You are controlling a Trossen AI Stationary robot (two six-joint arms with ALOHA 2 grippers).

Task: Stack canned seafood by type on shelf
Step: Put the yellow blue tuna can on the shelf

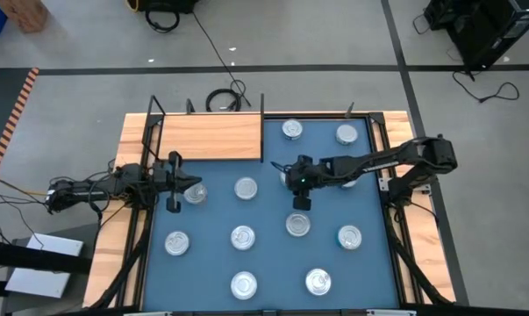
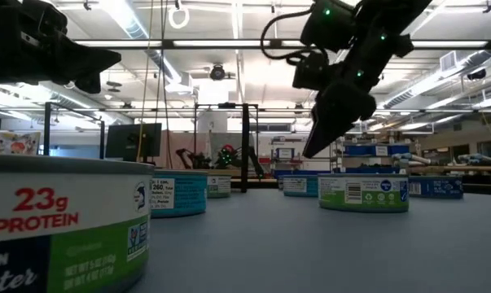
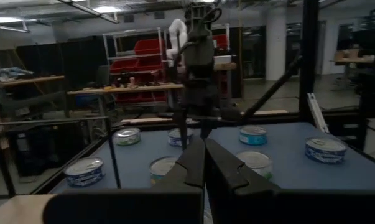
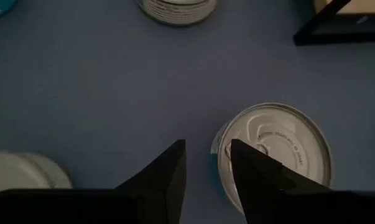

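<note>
The right gripper [image 4: 207,163] hovers, fingers slightly parted and empty, over a tin [image 4: 277,148] near the mat's [image 1: 268,263] centre. The left gripper [image 1: 196,185], fingers closed on nothing, waits at the mat's left edge, beside the shelf [image 1: 213,136] in the far-left corner.

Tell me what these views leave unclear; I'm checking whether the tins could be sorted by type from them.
- Tin types, high view: the tins show mostly their lids; the side labels are barely in sight.
- The tin below the right gripper: the arm covers most of it in the high view, and the wrist view shows only its lid and a strip of its side label.
- The nearest tin, low view: its label is cut off by the picture's edges.
</note>
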